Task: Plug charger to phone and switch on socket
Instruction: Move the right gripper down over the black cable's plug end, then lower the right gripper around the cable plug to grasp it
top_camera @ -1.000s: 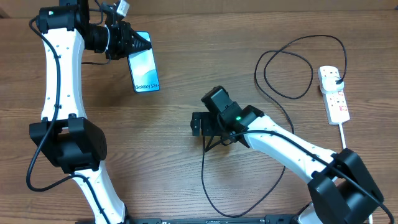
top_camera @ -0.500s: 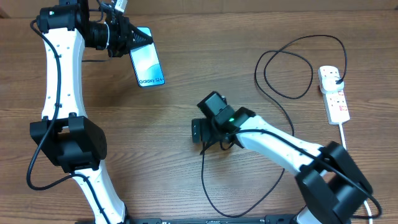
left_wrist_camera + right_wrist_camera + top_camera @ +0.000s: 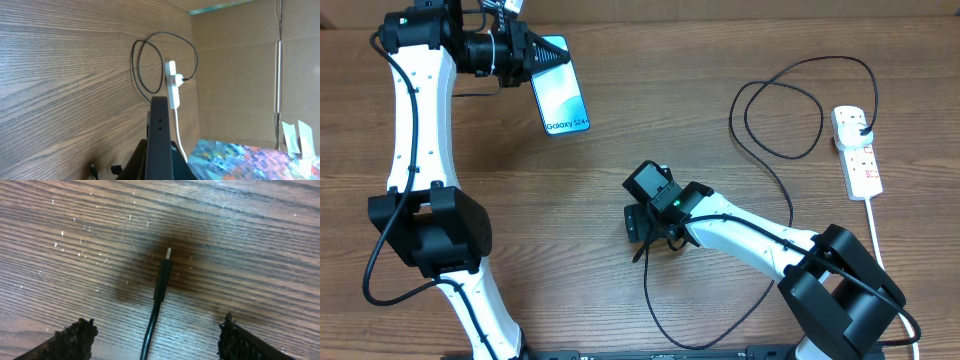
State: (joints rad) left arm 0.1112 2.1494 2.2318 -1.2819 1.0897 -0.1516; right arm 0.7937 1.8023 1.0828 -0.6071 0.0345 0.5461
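The phone [image 3: 564, 96], its light-blue screen lit, hangs tilted above the table at the back left. My left gripper [image 3: 534, 59] is shut on its top end. In the left wrist view the phone shows only as a dark edge [image 3: 159, 135]. The charger cable [image 3: 646, 292] runs from its plug in the white socket [image 3: 857, 150] through loops to a slim connector tip [image 3: 168, 255] lying on the wood. My right gripper [image 3: 642, 230] is low over that end and open. Its fingers [image 3: 75, 339] straddle the cable [image 3: 156, 300] without touching it. The socket [image 3: 172, 90] also appears far off in the left wrist view.
The socket's white cord [image 3: 873, 218] trails toward the front right edge. A large cable loop [image 3: 780, 110] lies left of the socket. A cardboard wall [image 3: 240, 75] and a colourful sheet [image 3: 240, 159] border the table's far side.
The left arm has carried the phone a little right and toward the back. The right gripper has moved down and come over the cable's connector end.
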